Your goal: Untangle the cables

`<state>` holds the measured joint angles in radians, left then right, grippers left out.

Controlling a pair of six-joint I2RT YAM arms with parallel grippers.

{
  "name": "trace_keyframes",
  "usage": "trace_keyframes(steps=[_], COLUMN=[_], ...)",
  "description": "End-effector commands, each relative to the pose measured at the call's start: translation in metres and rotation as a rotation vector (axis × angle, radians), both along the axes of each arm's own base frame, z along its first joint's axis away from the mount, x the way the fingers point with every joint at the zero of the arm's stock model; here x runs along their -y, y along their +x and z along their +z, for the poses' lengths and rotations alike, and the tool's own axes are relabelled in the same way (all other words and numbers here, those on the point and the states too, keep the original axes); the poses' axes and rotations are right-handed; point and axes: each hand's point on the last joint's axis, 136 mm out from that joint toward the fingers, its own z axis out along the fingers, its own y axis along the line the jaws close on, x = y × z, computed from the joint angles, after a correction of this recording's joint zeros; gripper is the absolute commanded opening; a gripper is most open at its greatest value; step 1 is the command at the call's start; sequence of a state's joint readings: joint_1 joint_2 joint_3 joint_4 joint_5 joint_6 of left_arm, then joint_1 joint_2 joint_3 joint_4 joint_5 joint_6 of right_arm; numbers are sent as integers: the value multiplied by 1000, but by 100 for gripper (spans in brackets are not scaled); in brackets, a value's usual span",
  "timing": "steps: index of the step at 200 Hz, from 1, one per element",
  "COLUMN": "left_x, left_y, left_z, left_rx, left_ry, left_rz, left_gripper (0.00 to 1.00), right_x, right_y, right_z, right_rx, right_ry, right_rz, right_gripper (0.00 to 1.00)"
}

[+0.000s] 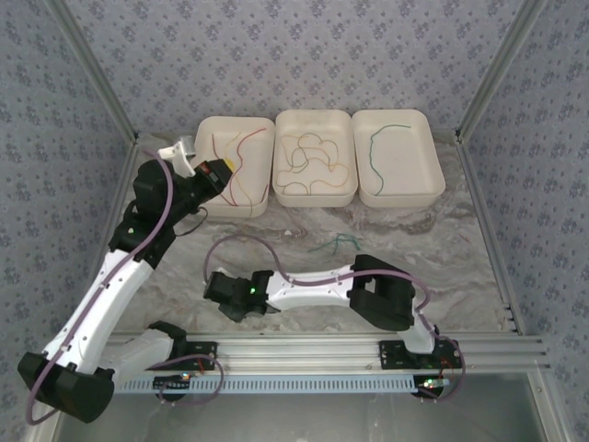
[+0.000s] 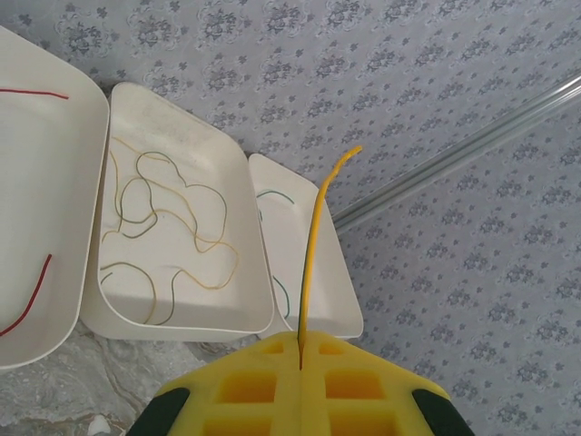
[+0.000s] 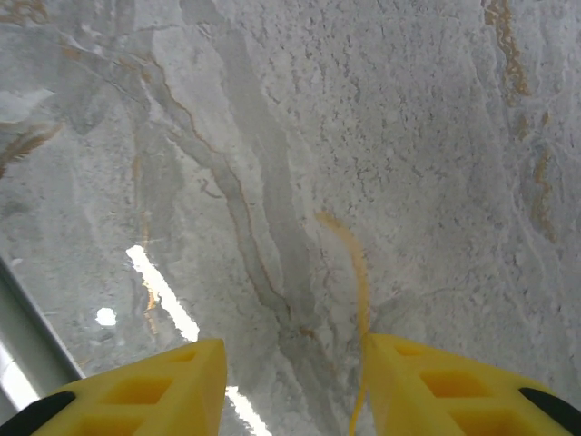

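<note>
My left gripper (image 1: 215,173) is raised by the left white tray (image 1: 235,118), shut on a yellow cable (image 2: 313,236) that sticks up straight from between its pressed fingertips. Red cables (image 1: 247,143) lie in that tray, several yellow cables (image 1: 313,166) in the middle tray (image 1: 315,113), and one green cable (image 1: 373,152) in the right tray (image 1: 391,112). Another green cable (image 1: 333,244) lies loose on the marble table. My right gripper (image 1: 219,295) hovers low over the table at the left, open. A blurred yellow cable (image 3: 359,272) runs along its right finger's inner edge.
The three trays stand side by side along the back of the table (image 1: 414,249). Patterned walls and metal frame posts (image 1: 483,87) close in the sides and back. The right arm's body (image 1: 313,285) stretches across the near middle.
</note>
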<state>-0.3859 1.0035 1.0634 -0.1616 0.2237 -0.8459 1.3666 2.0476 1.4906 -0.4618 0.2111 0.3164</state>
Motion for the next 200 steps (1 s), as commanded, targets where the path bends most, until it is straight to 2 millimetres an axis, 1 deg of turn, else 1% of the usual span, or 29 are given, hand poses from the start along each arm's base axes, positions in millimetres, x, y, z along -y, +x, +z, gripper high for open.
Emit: trace_keyframes(steps=[1,32,48,59,78,87,104,113,117,122,136,149,154,161,165,167,170,190,200], left_x=[2,2,2,2,0,-2,-6,-9,-10,-11,-16,-20,-22,-24,-25,-26,-26,-32,-36], left_y=[2,3,3,5,7,9,13,14,15,15,14,12,11,9,8,7,6,-3,-9], left_z=[-2,-4,-6,-8,-9,-11,-15,-18,-19,-20,-24,-26,-26,-27,-27,-28,-27,-29,-29], left_rx=[7,5,1,-3,-6,-10,-21,-27,-27,-29,-34,-33,-30,-31,-31,-31,-30,-24,-21], left_ry=[5,6,7,10,13,15,28,38,41,45,56,59,61,63,62,63,64,70,77], left_rz=[-17,-17,-19,-18,-11,-7,2,5,5,6,13,20,23,27,29,30,30,44,54], left_gripper=[0,0,0,0,0,0,0,0,0,0,0,0,0,0,0,0,0,0,0], right_x=[8,14,13,12,9,10,14,17,21,24,37,53,59,66,67,73,78,92,96], right_y=[0,19,24,24,20,15,10,8,8,8,10,14,15,19,22,21,23,34,41], right_z=[-13,-18,-15,-11,3,9,27,41,44,54,72,83,84,85,91,81,78,70,66], right_rx=[-16,28,68,109,185,196,208,210,209,209,202,176,158,128,110,97,82,6,-29], right_ry=[-91,-132,-143,-156,-156,-143,-80,-27,-13,22,107,174,197,230,257,239,241,263,273], right_rz=[57,22,20,25,14,4,-36,-63,-79,-98,-164,-234,-259,-294,-316,-323,-340,-434,-470], right_gripper=[47,48,49,49,43,42,41,39,38,37,34,34,33,33,33,33,32,28,27])
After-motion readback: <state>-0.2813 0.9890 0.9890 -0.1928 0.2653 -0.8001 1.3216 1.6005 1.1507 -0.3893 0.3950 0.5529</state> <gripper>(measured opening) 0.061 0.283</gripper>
